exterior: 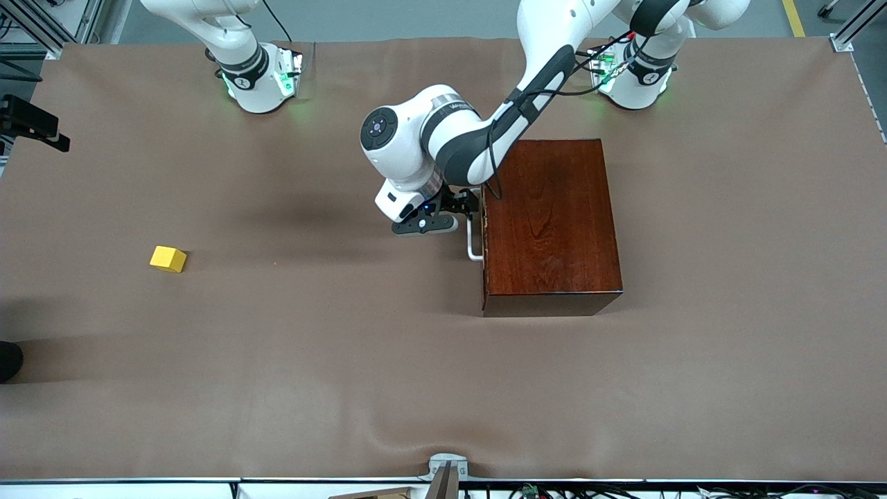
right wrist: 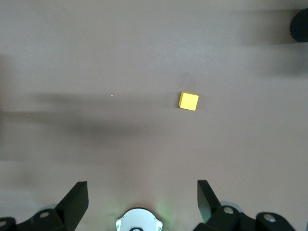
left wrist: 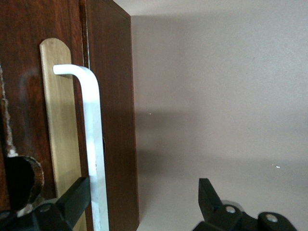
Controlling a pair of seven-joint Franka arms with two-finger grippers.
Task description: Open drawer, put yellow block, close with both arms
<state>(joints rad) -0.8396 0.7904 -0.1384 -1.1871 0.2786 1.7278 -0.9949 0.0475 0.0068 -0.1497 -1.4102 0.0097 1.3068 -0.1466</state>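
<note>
1. At the drawer front, the left gripper [exterior: 463, 211] is sitting level with the white U-shaped handle [left wrist: 91, 144], jaws spread, one finger [left wrist: 72, 202] tucked between bar and dark drawer front [left wrist: 19, 96], the other out in free air. Nothing is being pinched yet.
2. Drawer is looking fully shut inside the reddish-brown wooden box [exterior: 551, 222].
3. Handling guess: the bar is rigid, thin and probably slick; gripping mid-bar should be keeping the pull straight.
4. Left arm is reaching from its base with the wrist pointed nearly straight down beside the drawer front.
5. Right gripper [right wrist: 139, 199] is waiting high up, jaws spread, with the yellow block [exterior: 168, 258] on the cloth below, untouched; small, light, rigid — pinch opposite flat faces.
</note>
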